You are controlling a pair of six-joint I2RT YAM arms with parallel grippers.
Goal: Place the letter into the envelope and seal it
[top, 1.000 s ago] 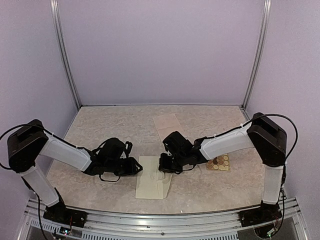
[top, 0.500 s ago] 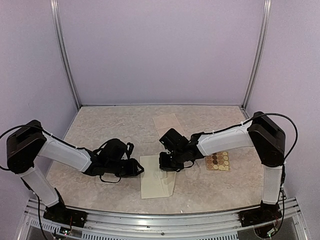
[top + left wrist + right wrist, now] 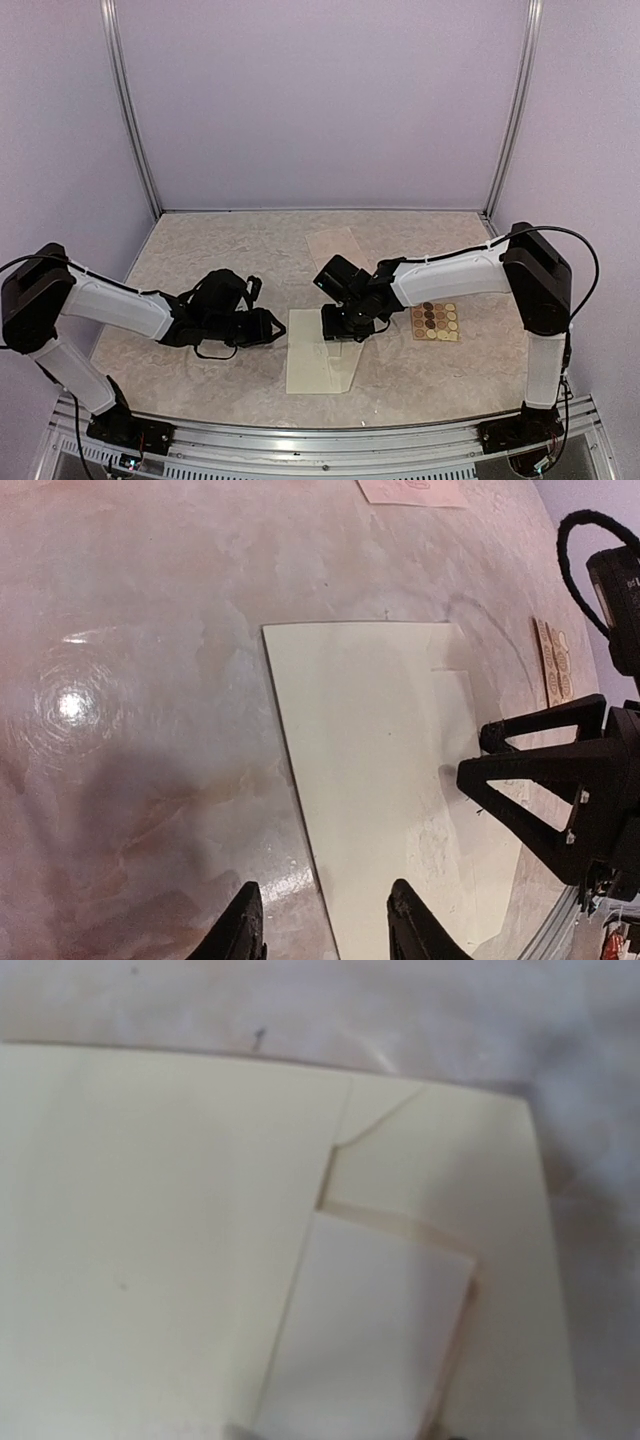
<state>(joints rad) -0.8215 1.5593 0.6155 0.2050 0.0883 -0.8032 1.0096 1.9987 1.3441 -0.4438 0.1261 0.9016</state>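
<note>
Top external view: envelope [image 3: 320, 365] lay flat on the table [image 3: 200, 250], near the front edge, between my two arms. Its far right corner sat under my right gripper [image 3: 340, 333]. My left gripper [image 3: 272, 327] was low over the table, just beside the envelope's left edge.

Left wrist view: my left fingers [image 3: 246, 925] were spread, with the envelope's left edge running under the gap between them. Nothing pinched, paper flat on the surface. Couldn't tell if the tips touched it. Same view caught the right gripper's two fingers standing apart over the envelope's right side, nothing between them.

Right wrist view: close and blurry, envelope filled most of it. A paler panel [image 3: 375, 1330] with a tan edge showed beside a seam in the envelope's face. Couldn't tell whether that was the letter or part of the envelope itself.

Sticker sheet [image 3: 436, 322] lay to the right of the right gripper, apart from the envelope. Pink paper sheet [image 3: 336, 245] lay further back on the table, well apart from both.
</note>
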